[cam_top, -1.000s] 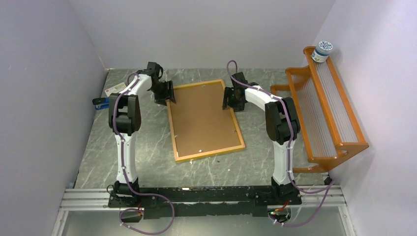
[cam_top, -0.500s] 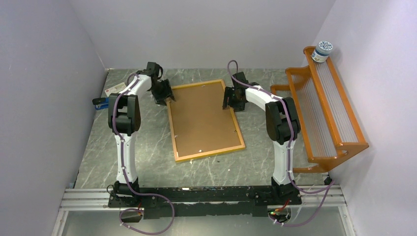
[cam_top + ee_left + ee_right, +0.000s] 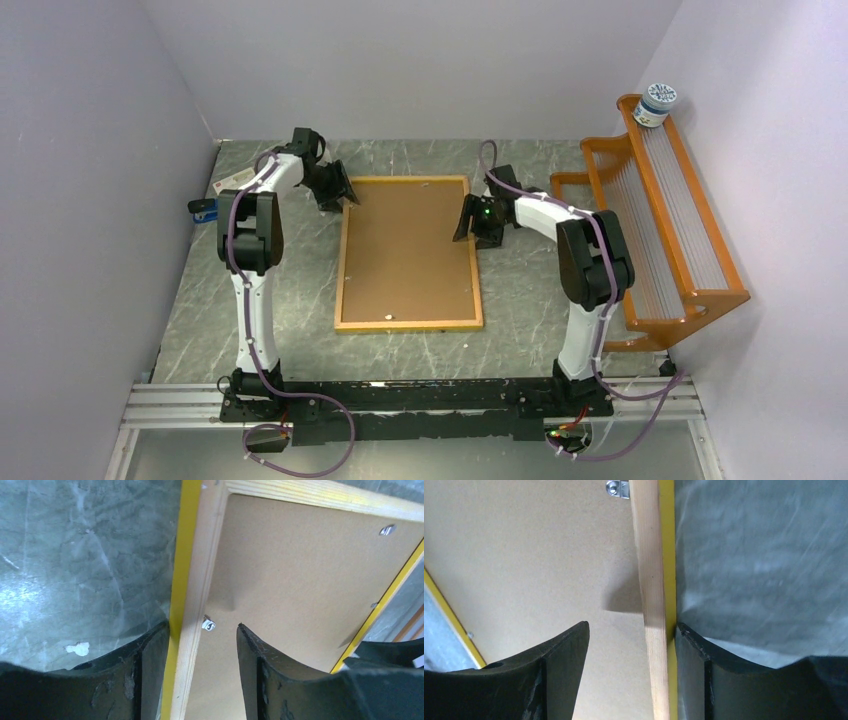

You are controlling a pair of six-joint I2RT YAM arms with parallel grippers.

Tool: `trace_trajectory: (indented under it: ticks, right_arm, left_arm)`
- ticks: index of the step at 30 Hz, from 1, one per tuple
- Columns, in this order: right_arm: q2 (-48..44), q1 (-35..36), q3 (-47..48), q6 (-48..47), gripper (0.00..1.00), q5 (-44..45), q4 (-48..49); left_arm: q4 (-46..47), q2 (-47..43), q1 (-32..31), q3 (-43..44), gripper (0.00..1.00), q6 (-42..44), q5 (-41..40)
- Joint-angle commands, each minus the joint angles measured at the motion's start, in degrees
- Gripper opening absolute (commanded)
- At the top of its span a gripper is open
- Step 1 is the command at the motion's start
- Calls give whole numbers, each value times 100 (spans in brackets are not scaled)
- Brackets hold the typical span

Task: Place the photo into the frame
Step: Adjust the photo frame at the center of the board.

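The frame [image 3: 410, 324] lies back-up mid-picture; my left fingers [image 3: 150, 680] and right fingers [image 3: 559, 680] straddle its side rails, spread apart, clamping nothing.

The frame [image 3: 408, 324] has a yellow-orange border with pale wood inside, around a plain brown backing panel [image 3: 405, 250]; the table [image 3: 300, 290] is grey-green marble with white veins; the rack [image 3: 680, 230] is orange
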Motion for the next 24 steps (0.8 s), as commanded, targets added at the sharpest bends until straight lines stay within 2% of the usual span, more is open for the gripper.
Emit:
trace_trajectory:
  ticks: [1,4,7,10,13,19,24]
  right_arm:
    - [-699,207,-636,431,67,-812,329]
    - [-1015,312,-992,555,67,-569,250]
    - [-1286,317,-1059,723,68,272,-214]
    - [-1499,321,-757,697,71,1333,-776]
    - [-1584,316,-254,450,78,1975,-962]
    - [-934,349,1114,-303,80,2130,-1191]
    - [-158,422,2125,-1051,81,2010,-980]
  left_arm:
    - [328,4,-105,-202,55,-150,855]
    - [301,-111,-105,-348,53,-157,815]
    - [198,-450,-77,-617,55,-174,205]
    - [303,-894,24,-933,61,-207,-75]
    - [266,-1236,115,-1145,64,-134,-149]
    - [222,-1871,132,-1889,63,2,-176]
    - [259,-2264,132,-2579,59,55,-253]
